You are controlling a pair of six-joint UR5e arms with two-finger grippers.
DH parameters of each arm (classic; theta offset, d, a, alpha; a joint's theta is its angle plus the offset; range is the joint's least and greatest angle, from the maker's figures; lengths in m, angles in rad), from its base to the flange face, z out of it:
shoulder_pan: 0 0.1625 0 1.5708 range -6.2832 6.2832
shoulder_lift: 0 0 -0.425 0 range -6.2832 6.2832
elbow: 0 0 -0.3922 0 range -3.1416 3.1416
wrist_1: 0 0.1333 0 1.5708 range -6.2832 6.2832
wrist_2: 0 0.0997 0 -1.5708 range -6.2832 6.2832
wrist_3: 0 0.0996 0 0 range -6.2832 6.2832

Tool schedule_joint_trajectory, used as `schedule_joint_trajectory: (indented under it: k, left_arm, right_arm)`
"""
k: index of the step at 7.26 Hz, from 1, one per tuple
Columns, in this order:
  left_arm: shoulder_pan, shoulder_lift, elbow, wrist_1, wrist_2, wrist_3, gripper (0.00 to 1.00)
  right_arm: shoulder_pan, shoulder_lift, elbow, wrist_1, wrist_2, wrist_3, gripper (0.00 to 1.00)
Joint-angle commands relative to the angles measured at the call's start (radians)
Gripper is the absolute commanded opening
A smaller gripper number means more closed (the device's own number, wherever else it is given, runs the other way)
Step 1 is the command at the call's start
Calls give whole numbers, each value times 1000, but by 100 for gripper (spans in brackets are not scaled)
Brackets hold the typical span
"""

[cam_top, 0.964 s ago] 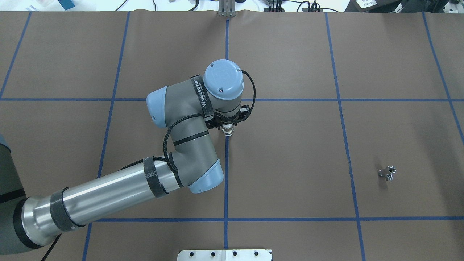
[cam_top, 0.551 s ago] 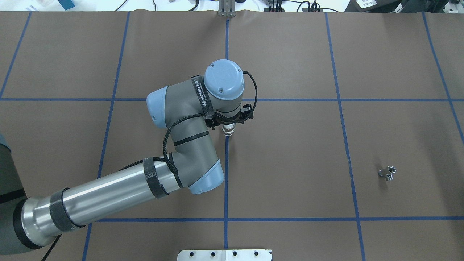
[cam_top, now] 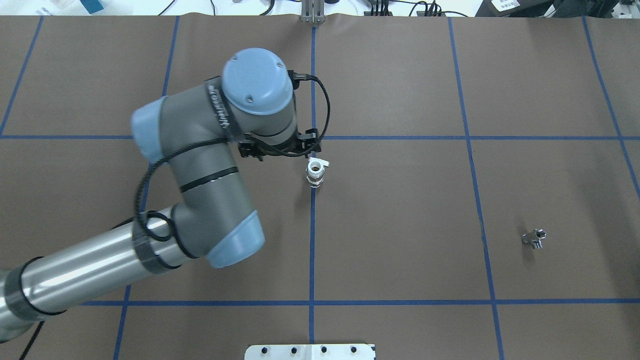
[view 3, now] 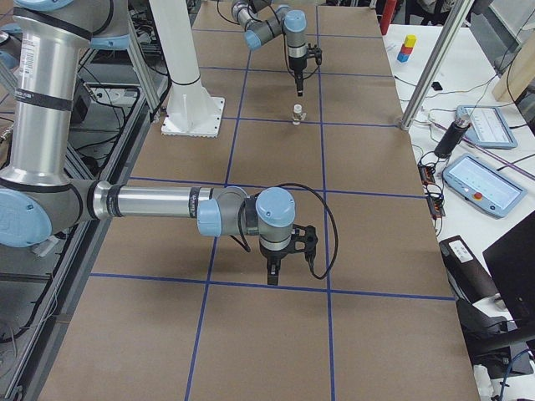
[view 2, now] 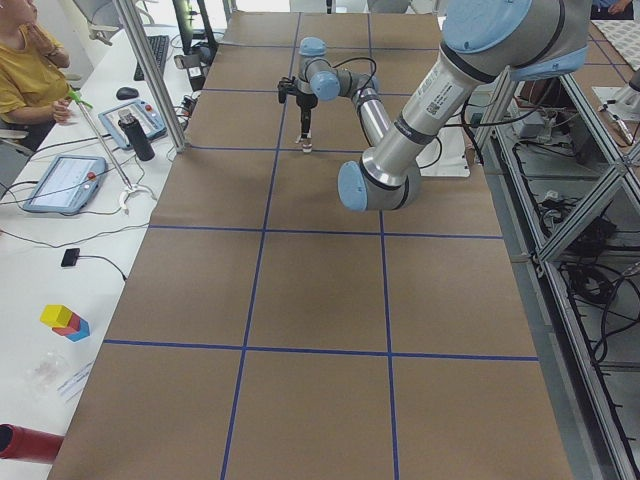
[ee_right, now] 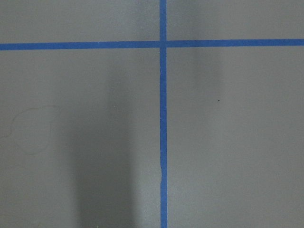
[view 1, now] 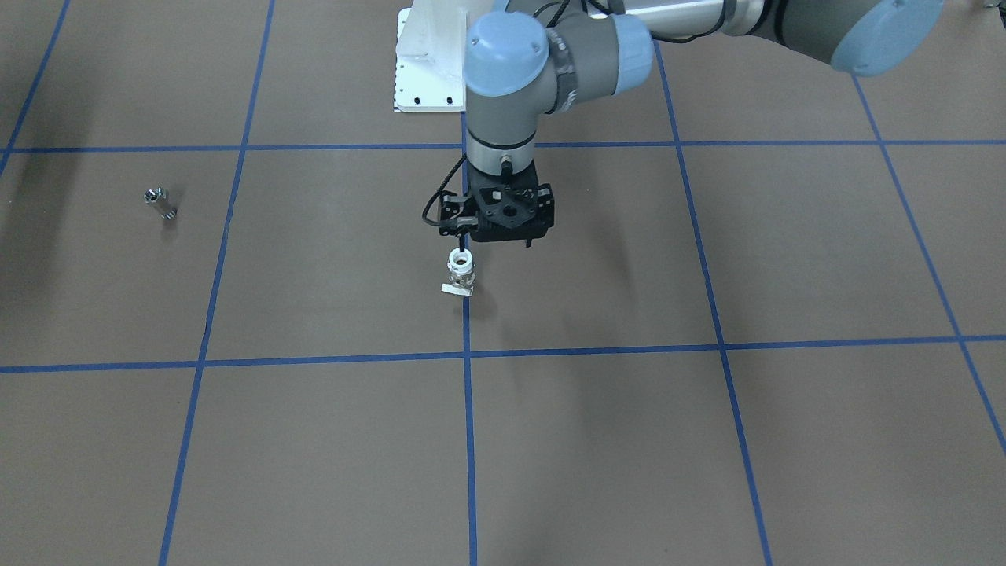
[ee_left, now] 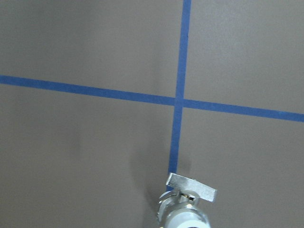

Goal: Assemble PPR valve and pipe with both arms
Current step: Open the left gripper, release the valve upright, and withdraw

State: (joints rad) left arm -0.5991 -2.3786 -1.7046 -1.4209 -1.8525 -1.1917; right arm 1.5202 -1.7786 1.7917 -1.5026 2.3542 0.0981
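The PPR valve point(cam_top: 315, 173) stands upright on the centre blue line, white collar up, pale tab at its base; it also shows in the front view point(view 1: 460, 277) and at the bottom of the left wrist view point(ee_left: 186, 213). My left gripper point(view 1: 464, 245) hangs just above the valve and apart from it, and looks open and empty. The pipe point(cam_top: 534, 238) lies alone at the table's right, also seen in the front view point(view 1: 159, 201). My right gripper point(view 3: 272, 276) points down over bare table, far from both; I cannot tell if it is open or shut.
The white bolted pedestal point(cam_top: 310, 351) stands at the table's near edge, also seen in the front view point(view 1: 428, 63). Blue tape lines grid the brown table. A person point(view 2: 25, 60) sits at a side bench with tablets, beyond the table's far edge.
My left wrist has risen and swung towards the left and far side in the overhead view, uncovering the valve. The valve stays standing at the same spot. The pipe has not moved.
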Motion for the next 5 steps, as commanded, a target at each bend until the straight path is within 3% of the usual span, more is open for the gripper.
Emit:
schedule_joint_trajectory:
  k: [1,3,5]
  left_arm:
    - [-127,206,-322,162,-94,230,100]
    - [-282,333,-368,177,-147,508,100]
    - [-503,485,-359,172,-287,886,100]
  right_arm:
    - [0,1,11,89,-1,-3,100]
    - [-6,4,18,176,-4,-3,100]
    - [-29,2,136,176,-10,-3,100]
